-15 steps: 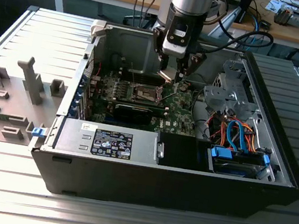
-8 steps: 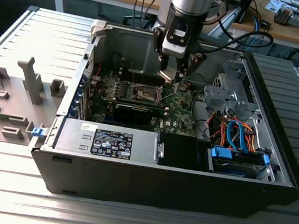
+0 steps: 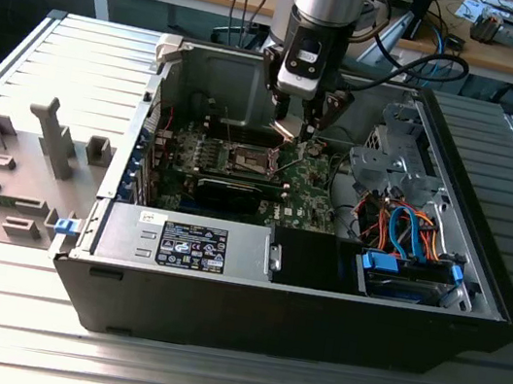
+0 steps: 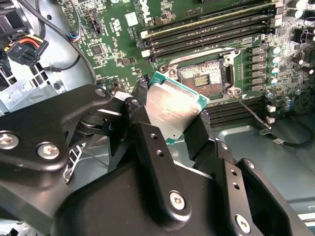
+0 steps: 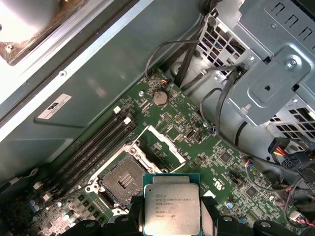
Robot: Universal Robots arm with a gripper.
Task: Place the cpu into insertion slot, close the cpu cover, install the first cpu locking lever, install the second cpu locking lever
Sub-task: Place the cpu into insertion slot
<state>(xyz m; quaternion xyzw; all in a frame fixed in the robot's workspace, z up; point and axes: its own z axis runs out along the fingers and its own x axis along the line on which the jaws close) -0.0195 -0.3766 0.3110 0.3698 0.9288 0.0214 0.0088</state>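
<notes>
Silver-grey chip: you have the one small flat square cpu [image 4: 173, 109] clamped by two opposite edges, metal top showing in both wrist views [image 5: 171, 209]; it is tilted in the second wrist view and is not seated.
Arm pose: your single arm comes straight down into the open black computer case [image 3: 312, 331], wrist vertical, with the hand [image 3: 299, 128] low over the green circuit board [image 3: 309, 201].
Hand: the black fingers [image 4: 142, 128] are closed narrowly on the chip, one on each side.
Socket: one dark square insertion slot [image 5: 123, 179] edged in silvery metal lies bare, its contact field showing [image 4: 202, 78]; the chip hangs just beside it, above the board.
Cover: one thin silvery frame-shaped cpu cover [image 5: 172, 147] stands swung up at the socket's far edge.
Lever: one thin metal rod [image 4: 251, 110] sticks out from a socket corner, unlatched.
Around the socket: long black memory slots [image 5: 93, 147] run alongside, and one round silver coin battery [image 5: 160, 97] sits beyond the cover.
Inside the case: one black-labelled silver box [image 3: 193, 246], one perforated metal drive cage [image 3: 391, 155], and orange and blue cables [image 3: 399, 226].
In the way: nothing lies over the socket.
Tabletop: ribbed grey metal [image 3: 205, 381], with grey plastic fixtures [image 3: 54, 134] on the exterior view's left.
</notes>
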